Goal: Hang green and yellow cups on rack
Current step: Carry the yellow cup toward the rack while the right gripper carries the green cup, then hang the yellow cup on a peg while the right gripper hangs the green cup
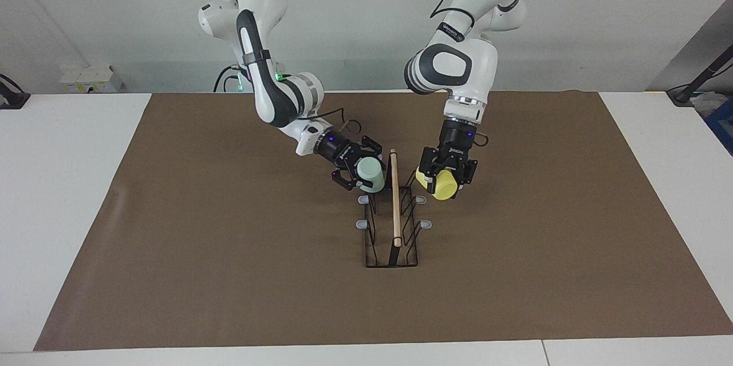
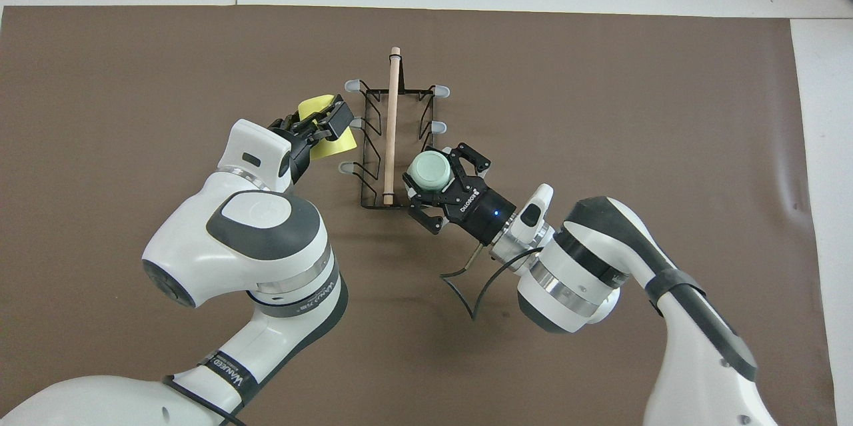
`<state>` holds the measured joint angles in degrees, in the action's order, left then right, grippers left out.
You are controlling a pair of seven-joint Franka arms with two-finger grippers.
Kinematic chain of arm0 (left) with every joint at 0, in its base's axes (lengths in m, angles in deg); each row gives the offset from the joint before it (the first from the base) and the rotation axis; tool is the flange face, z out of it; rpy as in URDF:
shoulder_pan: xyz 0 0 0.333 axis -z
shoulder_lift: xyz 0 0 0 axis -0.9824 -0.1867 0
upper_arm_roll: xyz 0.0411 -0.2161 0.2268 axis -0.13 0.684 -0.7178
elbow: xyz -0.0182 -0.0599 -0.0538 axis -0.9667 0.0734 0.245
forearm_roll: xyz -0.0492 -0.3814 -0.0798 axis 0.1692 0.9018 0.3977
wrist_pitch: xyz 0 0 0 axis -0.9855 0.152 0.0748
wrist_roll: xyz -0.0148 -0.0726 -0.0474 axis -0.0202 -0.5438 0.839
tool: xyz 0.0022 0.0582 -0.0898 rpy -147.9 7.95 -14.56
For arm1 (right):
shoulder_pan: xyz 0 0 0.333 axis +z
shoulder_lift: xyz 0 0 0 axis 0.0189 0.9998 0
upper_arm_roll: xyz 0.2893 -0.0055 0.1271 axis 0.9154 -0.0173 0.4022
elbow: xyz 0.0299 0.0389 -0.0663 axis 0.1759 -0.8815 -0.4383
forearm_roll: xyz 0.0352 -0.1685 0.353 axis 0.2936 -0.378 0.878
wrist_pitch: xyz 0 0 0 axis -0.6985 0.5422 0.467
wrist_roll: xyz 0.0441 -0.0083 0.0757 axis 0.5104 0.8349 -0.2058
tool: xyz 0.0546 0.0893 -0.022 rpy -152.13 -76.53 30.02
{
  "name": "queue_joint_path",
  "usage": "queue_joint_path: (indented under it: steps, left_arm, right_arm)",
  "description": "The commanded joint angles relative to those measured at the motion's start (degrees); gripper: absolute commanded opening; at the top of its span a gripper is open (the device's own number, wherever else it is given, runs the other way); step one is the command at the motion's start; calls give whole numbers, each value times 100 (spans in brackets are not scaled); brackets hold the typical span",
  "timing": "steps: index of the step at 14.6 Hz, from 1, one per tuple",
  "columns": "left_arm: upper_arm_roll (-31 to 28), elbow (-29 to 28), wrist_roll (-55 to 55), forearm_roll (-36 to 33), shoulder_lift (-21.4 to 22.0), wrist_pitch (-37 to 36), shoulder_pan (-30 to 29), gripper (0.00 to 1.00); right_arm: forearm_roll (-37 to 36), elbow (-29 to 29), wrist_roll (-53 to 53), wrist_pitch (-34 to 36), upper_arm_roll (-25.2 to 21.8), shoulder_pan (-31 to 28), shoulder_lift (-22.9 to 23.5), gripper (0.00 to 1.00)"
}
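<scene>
1. Both cups lifted, neither hung yet.
2. Left tool [image 1: 446, 174] clamped on yellow cup [image 1: 441, 185], beside rack [image 1: 394, 223].
3. Right tool [image 1: 359, 169] gripping green cup [image 1: 371, 174] (near wooden rod).
4. Remaining: seating each on a prong.

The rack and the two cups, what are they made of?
Rack: looks like thin black metal wire with a pale wooden rod on top and grey, probably rubbery prong tips. Green cup and yellow cup: smooth, matte, solid-coloured, probably plastic.
</scene>
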<state>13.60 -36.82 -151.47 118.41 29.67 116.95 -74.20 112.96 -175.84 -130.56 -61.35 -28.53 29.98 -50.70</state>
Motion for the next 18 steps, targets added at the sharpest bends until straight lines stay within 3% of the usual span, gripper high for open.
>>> queue_joint_path:
  steps: [1,6,8,9,10,18]
  left_arm:
    - [113,34,167,130,-32,300,41,0]
    - [262,-62,220,595,56,300,24,0]
    - [263,-62,220,858,153,300,24,0]
    - [263,-71,220,973,214,300,15,0]
    - [263,-80,220,1070,267,300,24,0]
    - [298,-440,176,1343,671,300,6,0]
  right_arm:
    - [994,49,-561,248,2,72,198,0]
    - [1083,32,-650,390,2,81,296,2]
    - [1109,32,-641,355,2,72,296,53]
    - [1109,32,-641,328,2,72,304,89]
    - [1109,23,-632,311,2,63,304,100]
    - [1109,-39,-597,223,2,54,322,100]
